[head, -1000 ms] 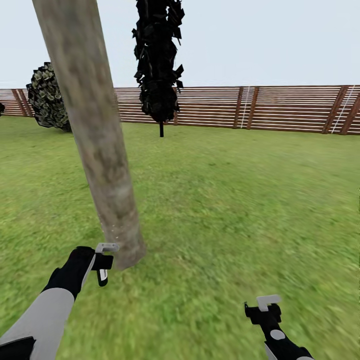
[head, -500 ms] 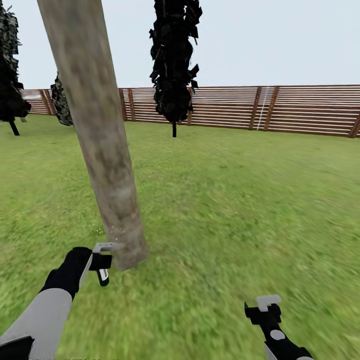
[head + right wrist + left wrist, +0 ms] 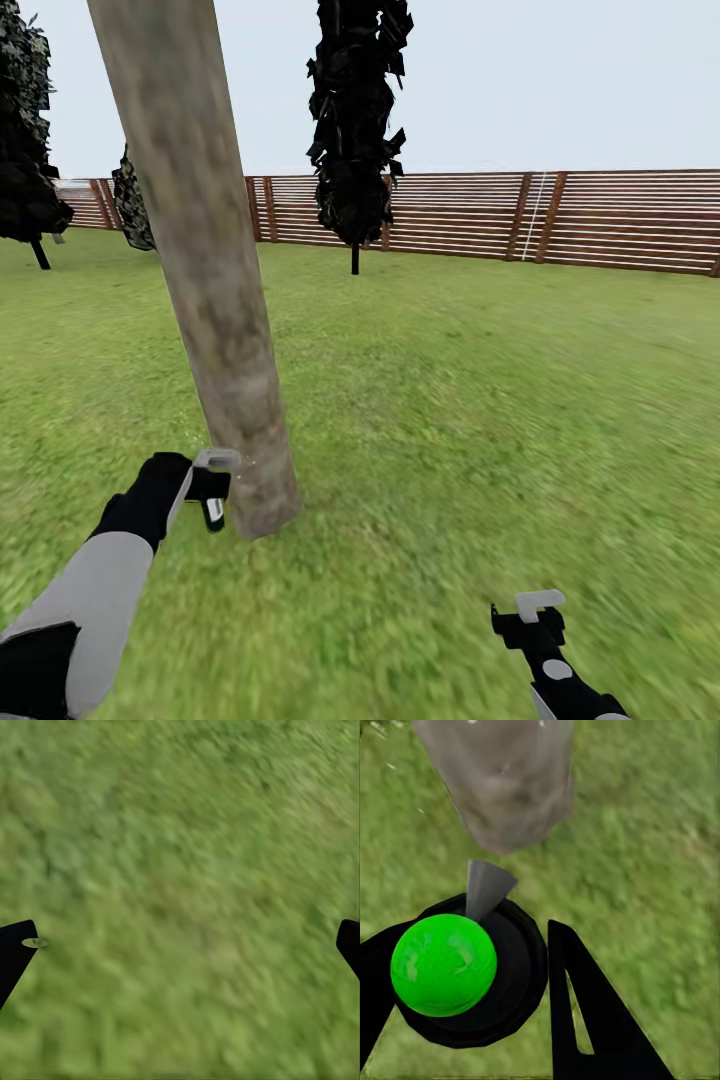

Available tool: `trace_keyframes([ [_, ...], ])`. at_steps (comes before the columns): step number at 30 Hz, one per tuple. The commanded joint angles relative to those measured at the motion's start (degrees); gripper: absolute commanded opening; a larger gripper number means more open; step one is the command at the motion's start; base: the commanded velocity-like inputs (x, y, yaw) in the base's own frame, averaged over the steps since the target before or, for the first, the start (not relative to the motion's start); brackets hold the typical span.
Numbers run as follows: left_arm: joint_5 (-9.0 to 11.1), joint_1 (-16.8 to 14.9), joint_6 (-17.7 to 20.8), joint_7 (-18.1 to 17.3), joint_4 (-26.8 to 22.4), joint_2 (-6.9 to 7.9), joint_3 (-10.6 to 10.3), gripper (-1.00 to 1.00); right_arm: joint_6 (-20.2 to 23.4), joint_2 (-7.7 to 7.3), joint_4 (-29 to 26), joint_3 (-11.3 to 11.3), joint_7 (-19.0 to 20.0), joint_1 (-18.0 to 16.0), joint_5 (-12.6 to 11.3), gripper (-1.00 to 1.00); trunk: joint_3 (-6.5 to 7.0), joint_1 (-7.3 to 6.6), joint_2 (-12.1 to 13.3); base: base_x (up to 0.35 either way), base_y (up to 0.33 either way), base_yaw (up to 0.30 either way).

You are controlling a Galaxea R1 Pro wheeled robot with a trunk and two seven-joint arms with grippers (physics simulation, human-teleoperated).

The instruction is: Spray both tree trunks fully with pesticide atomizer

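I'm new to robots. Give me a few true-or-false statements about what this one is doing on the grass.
1. The left gripper holds the atomizer close to the base of the tree trunk. True.
2. The right gripper also carries a sprayer. False: its jaws are wide apart over bare lawn.
3. A brick wall closes off the lawn. False: it is a brown slatted wooden fence.
4. The atomizer has a bright green round part. True.
5. The trunk lies flat on the grass. False: it stands, leaning slightly in the head view.
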Motion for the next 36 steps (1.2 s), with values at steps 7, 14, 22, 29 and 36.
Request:
trace_keyframes([
  [7, -0.6, -1.3, 2.7, -4.1, -0.1, 6.22, -1.0, -1.0, -0.2, -0.09, 0.1, -0.4, -0.2, -0.1, 0.6, 1.0, -0.06, -0.01, 0.0, 0.0, 0.0, 0.0],
  [14, -0.8, -0.7, 2.7, -9.2, -0.9, 6.46, -2.3, -1.0, -0.2, -0.09, 0.1, -0.4, -0.2, -0.1, 0.6, 1.0, -0.06, -0.01, 0.0, 0.0, 0.0, 0.0],
  [22, -0.7, -0.7, 4.0, -9.2, -0.9, 5.94, -4.7, -1.0, -0.1, -0.09, 0.1, -0.4, -0.2, -0.1, 0.6, 1.0, -0.06, -0.01, 0.0, 0.206, 0.0, 0.0],
  [29, -0.7, -0.8, 4.1, -9.2, -0.9, 5.79, -4.7, -1.0, -0.1, -0.09, 0.1, -0.4, -0.2, -0.1, 0.6, 1.0, -0.06, -0.01, 0.0, 0.097, 0.0, 0.0],
  [36, -0.9, -2.1, 4.8, -9.3, -0.9, 8.84, -4.5, -1.0, -0.1, -0.09, 0.1, -0.4, -0.2, -0.1, 0.6, 1.0, -0.06, -0.01, 0.0, 0.001, 0.0, 0.0],
])
